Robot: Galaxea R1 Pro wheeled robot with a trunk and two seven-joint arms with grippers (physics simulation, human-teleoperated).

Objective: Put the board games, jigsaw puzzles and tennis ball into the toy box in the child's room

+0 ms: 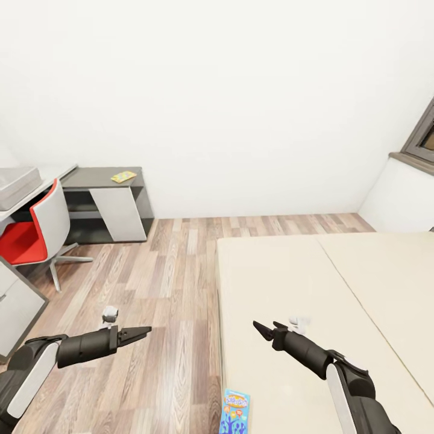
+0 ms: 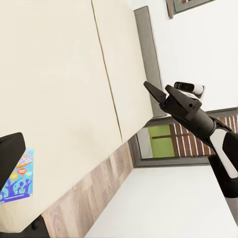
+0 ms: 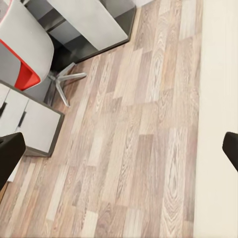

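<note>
A small blue board game lies flat on the beige bed, right at its near left edge; the left wrist view has it too. Across the room, the light grey toy box stands on the table, and a multicoloured jigsaw puzzle lies on the table's far dark section. My left gripper hovers over the wood floor, left of the bed, open and empty. Over the mattress, above the blue game, my right gripper is open, its two fingers spread wide.
A red chair with a white shell stands at the table on a star base. Wood floor runs between table and bed. A white drawer unit sits at near left. A dark-framed window is at far right.
</note>
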